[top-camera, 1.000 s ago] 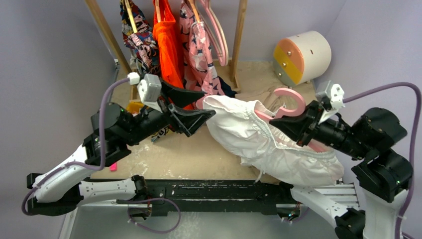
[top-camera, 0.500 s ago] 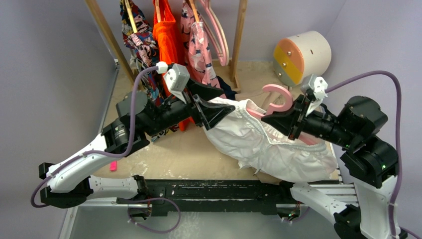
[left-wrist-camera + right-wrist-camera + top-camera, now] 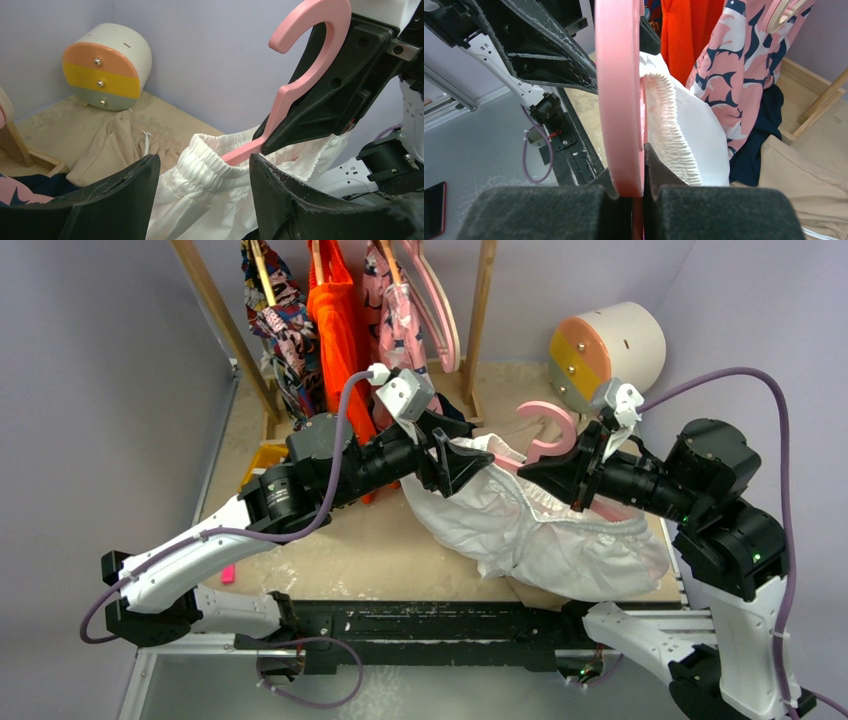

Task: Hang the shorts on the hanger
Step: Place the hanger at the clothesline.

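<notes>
The white shorts hang bunched from the pink hanger, whose arm runs inside the gathered waistband. My right gripper is shut on the hanger just below its hook and holds it above the table. In the right wrist view the hanger is clamped edge-on between the pads, with the shorts beyond it. My left gripper is open at the left end of the waistband. In the left wrist view its jaws stand on either side of the elastic edge of the shorts, with the hanger behind.
A wooden rack at the back holds an orange garment and a pink patterned garment. A round drawer unit stands at the back right. A tan garment lies on the table behind the shorts.
My left gripper has moved right and forward until its open jaws straddle the waistband's left end. My right gripper has shifted the hanger and shorts slightly left.
</notes>
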`<state>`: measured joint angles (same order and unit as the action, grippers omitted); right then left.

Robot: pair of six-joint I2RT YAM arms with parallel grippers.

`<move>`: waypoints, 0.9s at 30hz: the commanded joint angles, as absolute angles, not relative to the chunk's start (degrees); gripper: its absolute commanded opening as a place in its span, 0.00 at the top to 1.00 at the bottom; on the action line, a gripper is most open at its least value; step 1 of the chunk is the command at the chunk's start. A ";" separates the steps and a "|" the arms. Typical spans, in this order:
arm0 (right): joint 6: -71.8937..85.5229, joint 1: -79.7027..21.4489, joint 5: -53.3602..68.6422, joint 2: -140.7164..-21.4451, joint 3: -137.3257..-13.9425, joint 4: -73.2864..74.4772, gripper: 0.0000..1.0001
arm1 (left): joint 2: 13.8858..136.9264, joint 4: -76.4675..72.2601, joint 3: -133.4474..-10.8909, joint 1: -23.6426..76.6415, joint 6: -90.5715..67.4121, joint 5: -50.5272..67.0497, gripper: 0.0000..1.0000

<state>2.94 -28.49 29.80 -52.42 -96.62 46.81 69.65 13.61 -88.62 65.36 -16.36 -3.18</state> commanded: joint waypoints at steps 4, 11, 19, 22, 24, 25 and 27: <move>2.36 -28.50 31.17 -51.75 -97.61 42.10 1.00 | 70.84 13.79 -91.31 65.82 -13.66 -5.74 0.41; 2.50 -28.55 31.01 -51.42 -97.41 42.03 1.00 | 70.68 14.65 -90.80 66.01 -12.54 -5.82 0.72; 2.90 -28.48 31.92 -51.77 -98.76 41.96 1.00 | 67.29 14.80 -88.28 66.01 -11.47 -7.48 1.00; 3.18 -28.48 32.78 -52.28 -99.96 41.80 1.00 | 64.32 14.89 -86.51 66.01 -10.72 -10.12 1.00; 3.40 -28.49 33.87 -52.61 -101.13 41.48 1.00 | 62.37 15.02 -85.61 66.01 -10.11 -11.77 1.00; 3.61 -28.48 34.56 -52.80 -101.70 41.07 1.00 | 61.45 15.14 -85.29 66.01 -9.84 -12.52 1.00; 4.34 -28.52 36.19 -53.26 -103.16 40.09 1.00 | 60.07 15.77 -85.33 66.01 -9.55 -13.66 1.00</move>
